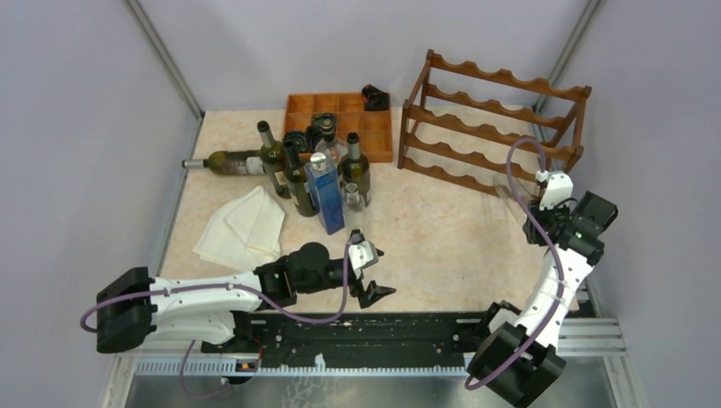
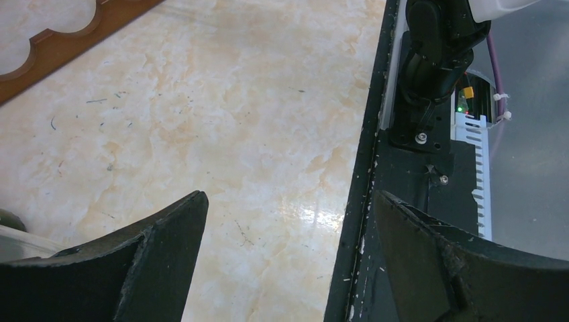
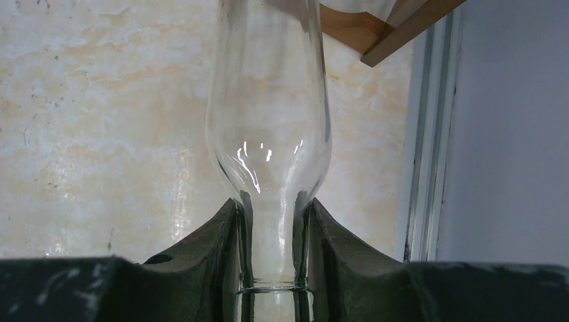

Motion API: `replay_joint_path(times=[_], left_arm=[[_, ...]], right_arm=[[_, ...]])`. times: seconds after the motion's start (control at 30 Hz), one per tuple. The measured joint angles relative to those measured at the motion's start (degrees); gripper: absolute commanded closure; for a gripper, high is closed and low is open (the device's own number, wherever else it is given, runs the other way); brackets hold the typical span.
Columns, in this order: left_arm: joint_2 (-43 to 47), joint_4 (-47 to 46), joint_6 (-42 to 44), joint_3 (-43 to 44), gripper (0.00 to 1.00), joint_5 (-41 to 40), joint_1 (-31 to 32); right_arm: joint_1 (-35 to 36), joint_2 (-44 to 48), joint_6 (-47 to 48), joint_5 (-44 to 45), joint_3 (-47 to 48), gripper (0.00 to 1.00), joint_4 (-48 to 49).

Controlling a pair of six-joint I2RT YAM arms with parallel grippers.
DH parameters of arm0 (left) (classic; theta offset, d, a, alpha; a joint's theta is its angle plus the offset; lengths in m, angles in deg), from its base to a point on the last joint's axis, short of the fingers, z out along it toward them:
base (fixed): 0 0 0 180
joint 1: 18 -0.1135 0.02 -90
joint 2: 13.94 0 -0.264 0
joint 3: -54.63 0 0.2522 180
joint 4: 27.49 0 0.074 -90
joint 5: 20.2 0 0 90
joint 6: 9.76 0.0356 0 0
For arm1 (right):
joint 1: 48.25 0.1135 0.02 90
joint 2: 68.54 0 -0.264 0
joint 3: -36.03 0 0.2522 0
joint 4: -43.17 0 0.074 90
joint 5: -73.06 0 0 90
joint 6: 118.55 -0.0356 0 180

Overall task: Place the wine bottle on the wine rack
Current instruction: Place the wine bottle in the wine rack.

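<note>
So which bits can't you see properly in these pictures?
- Right wrist view: the far end of the clear bottle is cut off by the top edge, and the right gripper covers its neck.
- Top view: that bottle is see-through and barely shows against the table.
- Right wrist view: only a corner of the wine rack shows.
- Top view: the dark bits in the tray are too small to name.

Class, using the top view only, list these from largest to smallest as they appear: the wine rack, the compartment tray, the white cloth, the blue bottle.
1. wine rack, clearly largest.
2. compartment tray and white cloth: too alike in size to rank.
3. blue bottle, smallest.
</note>
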Motion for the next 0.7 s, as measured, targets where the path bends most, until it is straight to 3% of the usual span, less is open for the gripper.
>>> replay_joint_path(times=[0.47,0.7], left_arm=[[0.72,-0.02,-0.02,-0.68,0.01,-0.11,0.00],[1.27,-0.02,-0.02,-1.16,0.01,-0.11,0.00]], right_arm=[[0.00,9.81,-1.88,5.01,-5.84,1.00,3.02],[0.00,9.51,-3.54,6.47,-8.90,1.00,6.80]])
